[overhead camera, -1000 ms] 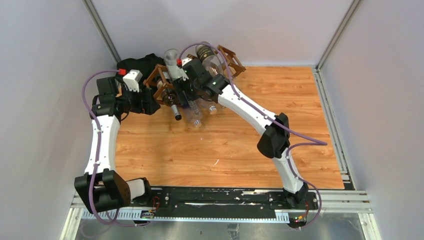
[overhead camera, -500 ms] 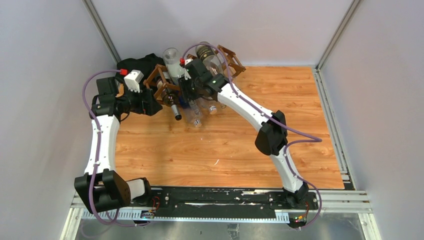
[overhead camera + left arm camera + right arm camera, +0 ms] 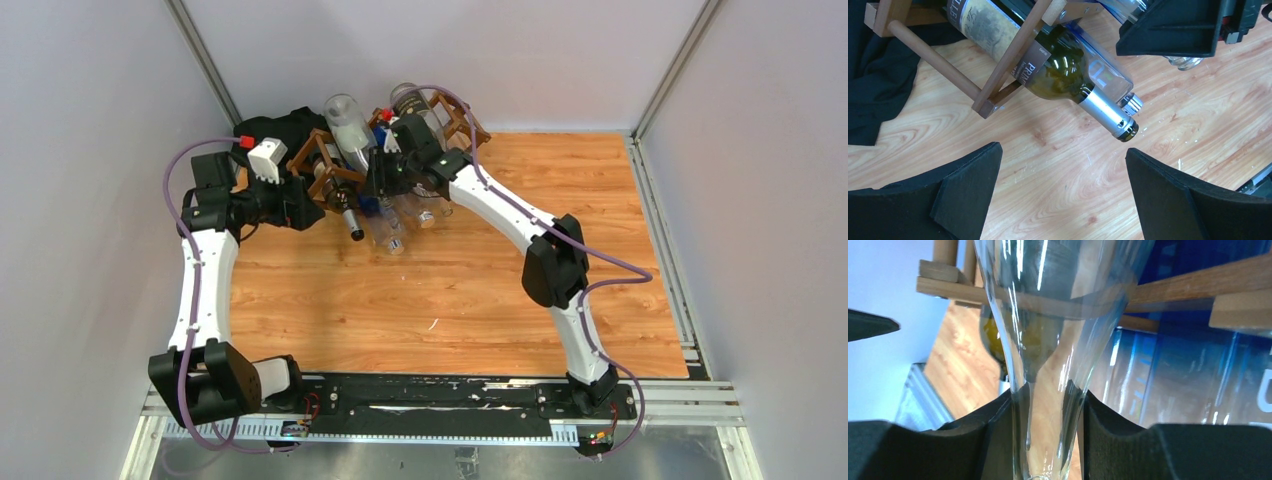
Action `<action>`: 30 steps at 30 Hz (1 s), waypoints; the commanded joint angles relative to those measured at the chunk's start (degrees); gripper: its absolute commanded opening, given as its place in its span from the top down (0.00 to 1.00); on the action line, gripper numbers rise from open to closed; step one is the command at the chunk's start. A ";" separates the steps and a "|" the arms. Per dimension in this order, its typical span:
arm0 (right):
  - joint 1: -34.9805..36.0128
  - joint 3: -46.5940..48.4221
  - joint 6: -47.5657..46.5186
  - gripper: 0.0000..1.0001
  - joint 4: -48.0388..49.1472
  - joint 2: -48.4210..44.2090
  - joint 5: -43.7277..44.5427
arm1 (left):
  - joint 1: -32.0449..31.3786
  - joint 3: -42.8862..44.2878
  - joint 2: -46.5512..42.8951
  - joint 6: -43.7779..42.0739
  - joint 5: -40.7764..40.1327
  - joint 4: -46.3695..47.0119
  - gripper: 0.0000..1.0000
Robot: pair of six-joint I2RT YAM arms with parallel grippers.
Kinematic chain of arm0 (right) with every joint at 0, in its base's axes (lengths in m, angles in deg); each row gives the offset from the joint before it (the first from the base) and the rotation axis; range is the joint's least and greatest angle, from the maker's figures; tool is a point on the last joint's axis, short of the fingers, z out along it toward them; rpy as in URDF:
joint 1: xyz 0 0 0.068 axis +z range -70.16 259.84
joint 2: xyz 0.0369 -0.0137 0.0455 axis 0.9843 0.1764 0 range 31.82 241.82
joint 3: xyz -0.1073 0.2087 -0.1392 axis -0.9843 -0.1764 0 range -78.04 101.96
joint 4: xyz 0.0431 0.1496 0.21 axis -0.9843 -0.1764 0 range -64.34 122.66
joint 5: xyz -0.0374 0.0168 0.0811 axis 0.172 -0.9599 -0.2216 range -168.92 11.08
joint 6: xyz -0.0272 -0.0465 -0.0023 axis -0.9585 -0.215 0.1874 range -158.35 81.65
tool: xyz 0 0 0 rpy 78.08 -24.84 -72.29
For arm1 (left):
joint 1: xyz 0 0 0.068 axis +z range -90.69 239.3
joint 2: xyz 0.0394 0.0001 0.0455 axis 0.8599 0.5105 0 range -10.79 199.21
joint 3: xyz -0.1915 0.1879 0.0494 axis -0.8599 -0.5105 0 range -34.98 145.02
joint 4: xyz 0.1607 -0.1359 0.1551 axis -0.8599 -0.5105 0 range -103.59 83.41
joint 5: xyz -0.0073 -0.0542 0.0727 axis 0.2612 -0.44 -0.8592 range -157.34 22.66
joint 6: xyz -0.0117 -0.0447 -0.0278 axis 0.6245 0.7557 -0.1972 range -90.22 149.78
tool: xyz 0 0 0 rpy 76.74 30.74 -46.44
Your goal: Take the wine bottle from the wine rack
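The dark brown wine rack [image 3: 318, 166] stands at the back of the table with several bottles in its cells. My right gripper [image 3: 1048, 436] is shut on the thin neck of a clear glass wine bottle [image 3: 1048, 340], whose body passes through the rack's sticks [image 3: 1193, 286]. From above, that bottle [image 3: 346, 122] tilts with its base raised toward the back wall. My left gripper [image 3: 1063, 155] hangs open over bare wood, just short of the silver-capped neck of a dark green bottle [image 3: 1063, 70] still lying in the rack [image 3: 1009, 65].
A black cloth [image 3: 272, 130] lies behind the rack's left end. A blue-tinted clear bottle [image 3: 1198, 375] and others [image 3: 392, 232] poke out of the rack's front. Grey walls close in the back and both sides.
My right gripper has closed onto the clear bottle's neck. Its wrist has swung to the right, and the bottle's base has tipped up. The left arm has not moved.
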 commanded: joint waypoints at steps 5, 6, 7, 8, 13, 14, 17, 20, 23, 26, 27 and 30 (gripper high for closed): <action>-2.87 -12.54 14.35 1.00 20.56 -11.27 -18.15 | 0.32 2.63 -1.23 -2.05 0.96 -0.65 0.00; -3.20 -13.87 15.47 1.00 22.21 -12.30 -18.54 | 0.32 2.87 -1.37 -2.24 0.89 -0.66 0.00; -3.47 -15.45 16.27 1.00 23.81 -13.79 -18.86 | 0.28 2.99 -1.46 -2.47 0.88 -0.68 0.00; -3.80 -16.56 16.90 1.00 24.69 -14.75 -19.22 | 0.31 3.10 -1.56 -2.68 0.94 -0.71 0.00; -4.68 -22.95 19.59 1.00 30.00 -19.99 -19.98 | 0.31 3.48 -2.11 -4.43 2.32 -0.70 0.00; -4.93 -24.19 20.14 1.00 31.16 -20.91 -20.17 | 0.32 3.59 -2.32 -5.08 2.62 -0.67 0.00; -5.40 -27.67 21.67 1.00 33.67 -23.70 -20.72 | 0.15 4.01 -2.56 -7.84 3.29 -0.70 0.00; -5.87 -30.77 22.65 1.00 35.66 -26.16 -21.60 | -0.71 4.76 -2.96 -12.11 2.40 -0.67 0.00; -6.20 -33.76 23.59 1.00 37.41 -28.45 -22.45 | -2.14 5.59 -3.57 -17.32 0.54 -0.65 0.00; -6.40 -35.72 24.03 1.00 37.84 -30.30 -23.24 | -4.29 6.14 -3.91 -22.26 -1.14 -0.66 0.00; -6.43 -36.26 24.17 1.00 37.94 -31.13 -23.57 | -5.07 6.34 -4.03 -24.52 -1.56 -0.80 0.00; -6.46 -38.05 24.13 1.00 38.23 -33.21 -24.50 | -6.36 6.39 -4.76 -30.04 0.11 -1.39 0.00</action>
